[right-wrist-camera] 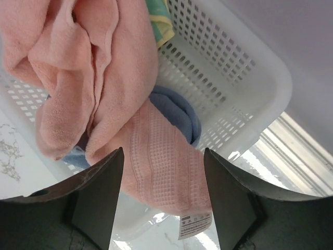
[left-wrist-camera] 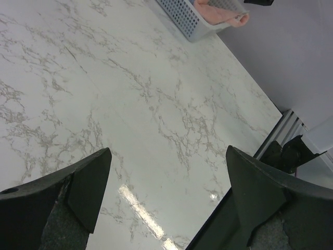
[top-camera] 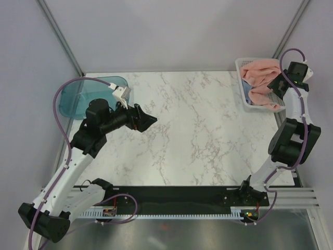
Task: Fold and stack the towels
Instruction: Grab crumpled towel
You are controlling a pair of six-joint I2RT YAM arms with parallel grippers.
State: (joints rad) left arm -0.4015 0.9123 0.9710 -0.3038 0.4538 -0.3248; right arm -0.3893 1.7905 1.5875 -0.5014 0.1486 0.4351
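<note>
Left gripper (left-wrist-camera: 167, 151) is held wide open with nothing in it, hovering over bare tabletop. A teal translucent plastic tray (top-camera: 73, 101) is seen just behind and to its left. No towel is within its reach.

Far to its right, the white mesh plastic basket (right-wrist-camera: 250, 67) is placed at the table's back right corner, with all three towels bunched inside. The right gripper (right-wrist-camera: 162, 156) is poised at the basket's near rim, jaws partly apart. A fold of the salmon-pink waffle-weave cloth towel (right-wrist-camera: 104, 78) lies just beyond the fingertips and hangs over the rim, with its white tag (right-wrist-camera: 195, 225) below. The cloth is not yet pinched.

Risks, as judged:
- The light blue cloth towel (right-wrist-camera: 179, 112) is tucked under the pink one, right beside the jaws. It could be caught in the same pinch, so two towels would come out together.
- The pale yellow towel with a teal panel (right-wrist-camera: 158, 21), beyond the fingers, is partly buried and could be dragged along.
- A thin pinch on one fold could slip under the wad's weight.
- The light basket could be tipped or pulled along if the cloth snags on the mesh.

The white grey-veined marble-look table (top-camera: 197, 130) is glossy and glare is visible on it, so cloth is likely to slide. Plain grey-lilac walls with metal struts enclose the cell.
</note>
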